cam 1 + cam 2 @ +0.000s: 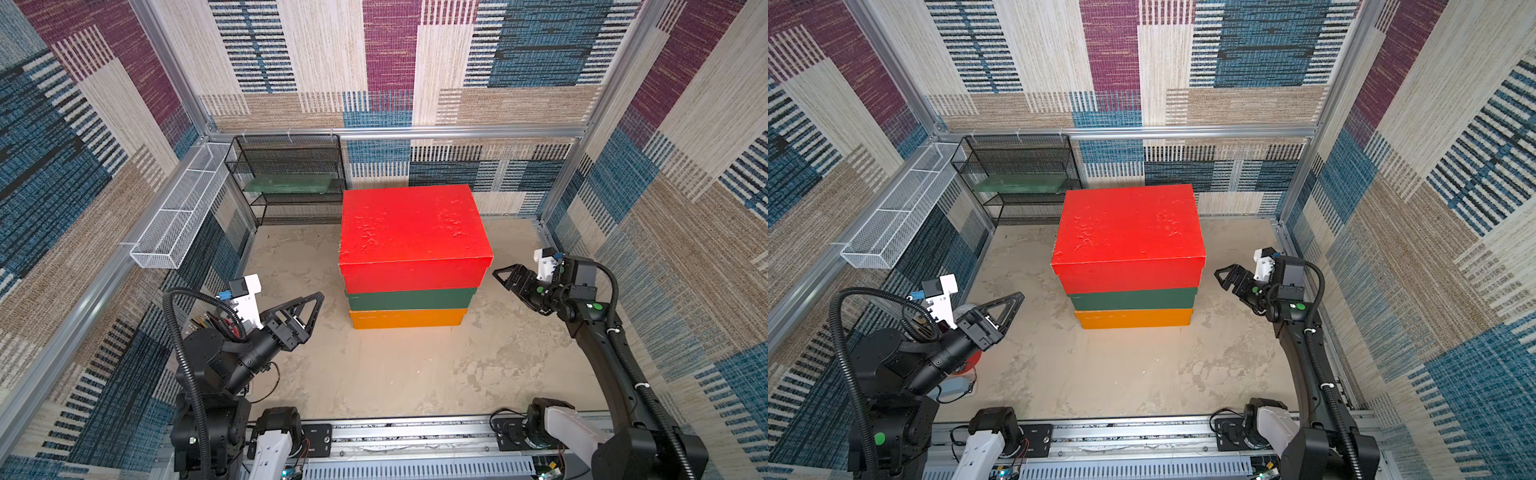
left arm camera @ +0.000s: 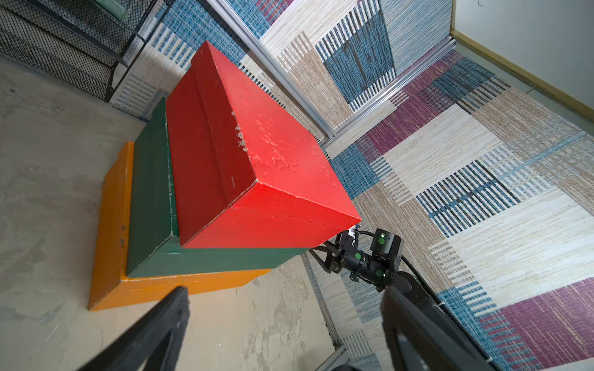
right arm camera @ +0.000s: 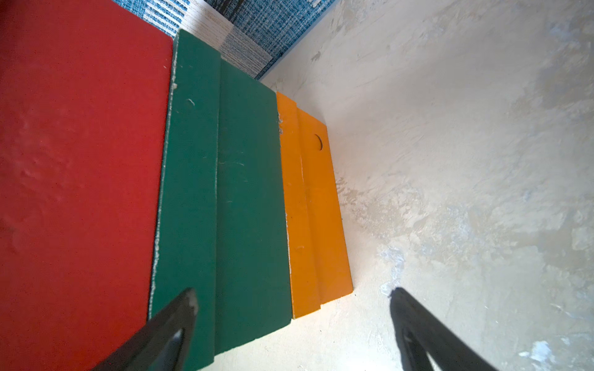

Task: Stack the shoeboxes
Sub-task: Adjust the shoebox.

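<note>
Red shoebox (image 1: 411, 232) sits on the dark green shoebox (image 1: 409, 298), that on the orange shoebox (image 1: 407, 319), mid-desk (image 1: 374, 374); stack looks done to us; left gripper (image 1: 316, 301) and right gripper (image 1: 500, 274) flank it, fingers spread, empty; we'd draw both straight back, clear of the overhanging red lid

Patchwork walls (image 1: 324, 62) surround a mottled beige floor (image 1: 395, 374) and mesh shelf (image 1: 291, 166).
</note>
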You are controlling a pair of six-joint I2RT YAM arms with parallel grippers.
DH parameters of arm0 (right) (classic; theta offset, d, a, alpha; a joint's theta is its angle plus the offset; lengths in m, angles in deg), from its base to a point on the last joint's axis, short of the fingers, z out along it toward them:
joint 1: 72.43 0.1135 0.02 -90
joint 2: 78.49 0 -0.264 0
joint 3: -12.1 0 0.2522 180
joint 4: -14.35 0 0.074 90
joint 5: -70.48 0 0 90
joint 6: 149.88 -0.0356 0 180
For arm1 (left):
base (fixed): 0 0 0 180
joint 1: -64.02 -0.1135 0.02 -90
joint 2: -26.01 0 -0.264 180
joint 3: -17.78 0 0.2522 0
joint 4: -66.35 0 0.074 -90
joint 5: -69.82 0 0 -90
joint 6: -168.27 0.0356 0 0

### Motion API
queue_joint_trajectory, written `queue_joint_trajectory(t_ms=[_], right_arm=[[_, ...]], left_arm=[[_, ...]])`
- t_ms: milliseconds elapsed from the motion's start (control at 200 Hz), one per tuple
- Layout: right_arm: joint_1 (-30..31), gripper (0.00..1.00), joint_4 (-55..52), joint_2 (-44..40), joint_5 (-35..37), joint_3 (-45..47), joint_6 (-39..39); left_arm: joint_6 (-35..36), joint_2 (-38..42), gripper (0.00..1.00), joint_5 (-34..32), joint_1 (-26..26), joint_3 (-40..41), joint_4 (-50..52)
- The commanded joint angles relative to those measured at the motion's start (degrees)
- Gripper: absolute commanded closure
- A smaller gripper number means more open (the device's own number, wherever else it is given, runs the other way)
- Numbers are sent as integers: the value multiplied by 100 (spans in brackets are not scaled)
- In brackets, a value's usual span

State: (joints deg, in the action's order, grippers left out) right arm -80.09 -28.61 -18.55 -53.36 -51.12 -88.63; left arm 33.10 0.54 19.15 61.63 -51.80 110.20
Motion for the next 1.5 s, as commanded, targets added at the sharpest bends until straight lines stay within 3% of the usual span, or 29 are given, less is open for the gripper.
queue_joint_trajectory(t_ms=[0, 100, 265, 401, 531, 946, 1492], right_arm=[[94, 5, 242, 16, 56, 14, -128], [200, 5, 332, 97, 105, 8, -209], [359, 5, 376, 219, 243, -70, -258], [387, 5, 370, 236, 281, -108, -280], [379, 5, 339, 251, 308, -154, -237], [164, 5, 298, 391, 109, -244, -16], [107, 5, 301, 395, 32, -292, -4]], left_arm=[[-172, 5, 5, 229, 45, 205, -315], [-198, 4, 6, 59, 329, 453, -459], [-3, -196, 7, -558, 1329, 697, -714], [378, -577, 6, -1601, 2361, 685, -873], [383, -1088, 5, -1871, 2848, 721, -1406], [491, -1945, 5, -2074, 2897, 651, -2005], [691, -2067, 4, -2408, 2885, 598, -1897]])
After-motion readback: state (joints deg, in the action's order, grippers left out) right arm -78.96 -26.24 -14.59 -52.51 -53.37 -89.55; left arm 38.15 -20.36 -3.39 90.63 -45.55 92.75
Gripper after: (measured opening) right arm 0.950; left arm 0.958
